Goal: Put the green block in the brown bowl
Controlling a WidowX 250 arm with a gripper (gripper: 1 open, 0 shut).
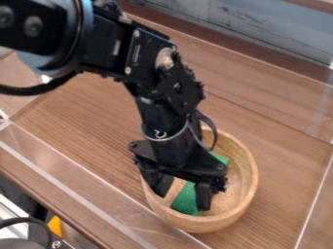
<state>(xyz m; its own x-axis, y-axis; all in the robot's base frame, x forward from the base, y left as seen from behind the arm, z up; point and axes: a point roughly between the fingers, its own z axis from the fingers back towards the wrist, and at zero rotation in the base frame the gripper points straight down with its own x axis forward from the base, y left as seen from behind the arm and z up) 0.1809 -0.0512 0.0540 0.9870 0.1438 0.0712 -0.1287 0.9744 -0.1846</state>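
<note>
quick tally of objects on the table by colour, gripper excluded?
Green: 1, the green block, lying inside the bowl beneath the gripper
Light brown: 1, the brown bowl on the wooden table
Total: 2

one green block [192, 199], one brown bowl [242, 195]
</note>
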